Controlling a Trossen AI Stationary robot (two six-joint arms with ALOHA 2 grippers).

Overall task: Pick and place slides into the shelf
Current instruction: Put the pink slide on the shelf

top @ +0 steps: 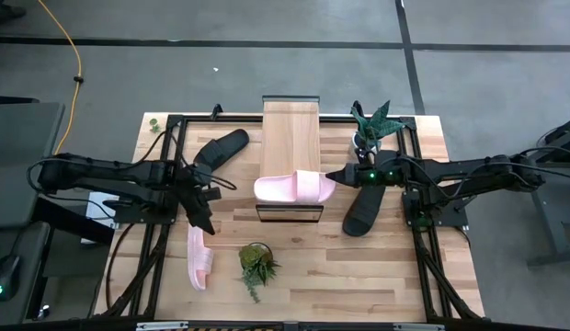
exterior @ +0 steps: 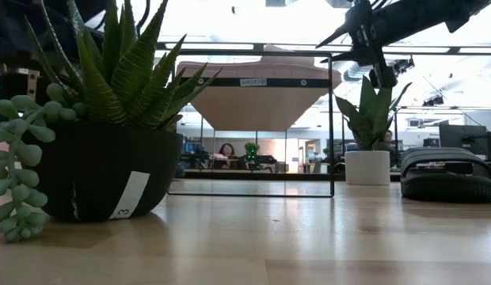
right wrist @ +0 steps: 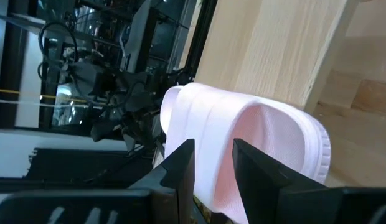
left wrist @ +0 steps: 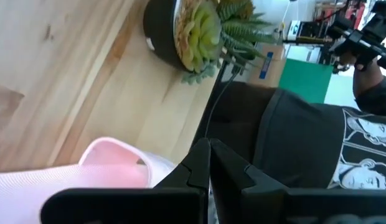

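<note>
Currently right gripper (top: 333,174) sits at the pink slide (top: 295,188) on the shelf (top: 290,138) near end, jaws parted. Retreat straight right. Left gripper (top: 209,227) pinched empty above second pink slide (top: 199,256).

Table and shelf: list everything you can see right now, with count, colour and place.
Pink slides: two; one on the shelf's near end, one on the table, front left.
Black slides: two; one left of the shelf, one right of it.
Shelf: one, light wood, centre.
Plants: three, green; one front centre, one back right, one small one back left.
Left end effector: shut, above the front-left pink slide.
Right end effector: open, at the shelf slide.
</note>
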